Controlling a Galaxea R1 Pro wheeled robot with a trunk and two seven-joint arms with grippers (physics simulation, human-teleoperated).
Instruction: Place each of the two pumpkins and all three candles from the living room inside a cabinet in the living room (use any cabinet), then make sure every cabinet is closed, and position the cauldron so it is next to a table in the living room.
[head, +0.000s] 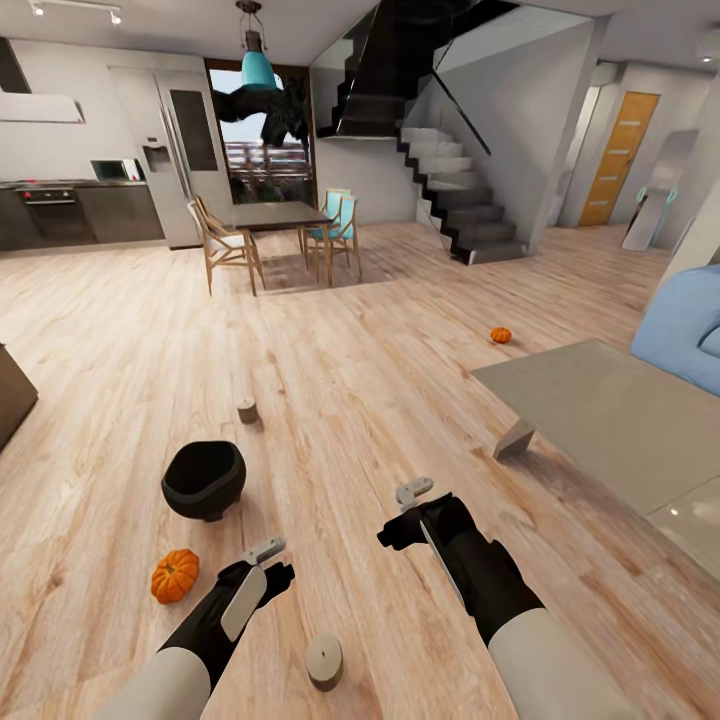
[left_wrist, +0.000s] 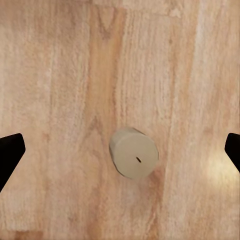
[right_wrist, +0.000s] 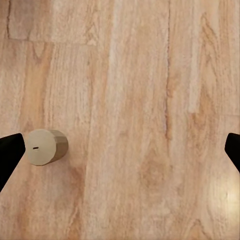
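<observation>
Now my left hand (head: 262, 562) hangs open above the near candle (head: 324, 660) on the floor (head: 350, 400), right hand (head: 410, 510) open too; next, lowering to grasp it.

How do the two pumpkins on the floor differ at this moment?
The near pumpkin lies on the wood floor close to the left hand, beside the black cauldron; the far pumpkin lies well ahead, past the corner of the grey low table. The near pumpkin appears larger, with visible ribs; the far one is too small to show detail. Both are orange and lie untouched on the floor.
</observation>
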